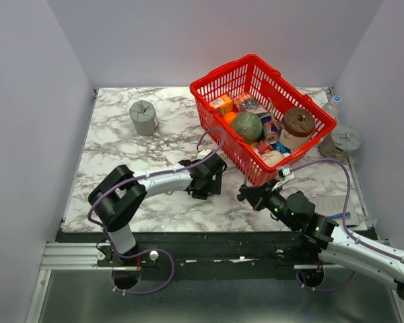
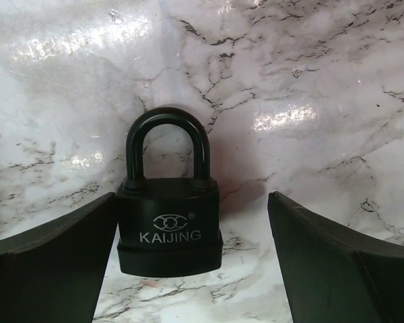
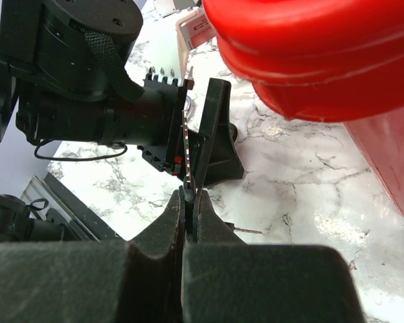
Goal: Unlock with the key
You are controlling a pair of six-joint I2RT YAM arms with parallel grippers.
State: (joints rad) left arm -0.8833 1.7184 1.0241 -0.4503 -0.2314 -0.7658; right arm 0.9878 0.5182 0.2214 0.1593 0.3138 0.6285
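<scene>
**A:** Top external view, biggest thing first?

**B:** The marble worktop (image 1: 121,148), with the red basket (image 1: 254,58) full of groceries on it.

**A:** And the arms?

**B:** The left claw (image 1: 209,180) sits just left of the basket's near corner. Its fingers are spread wide and grasp nothing. The right claw (image 1: 246,196) is just in front of that same corner, clenched tight.

**A:** Anything at the left claw?

**B:** The black padlock (image 2: 168,229), marked KAIJING, is between its spread fingers on the marble. Both shackle legs sit in the body. One finger is close beside it and the other is clearly apart.

**A:** And the key?

**B:** The key (image 3: 191,215) is pinched in the right claw. Its dark head shows edge-on between the pads, under the basket's rim, with the blade pointing upward.
</scene>
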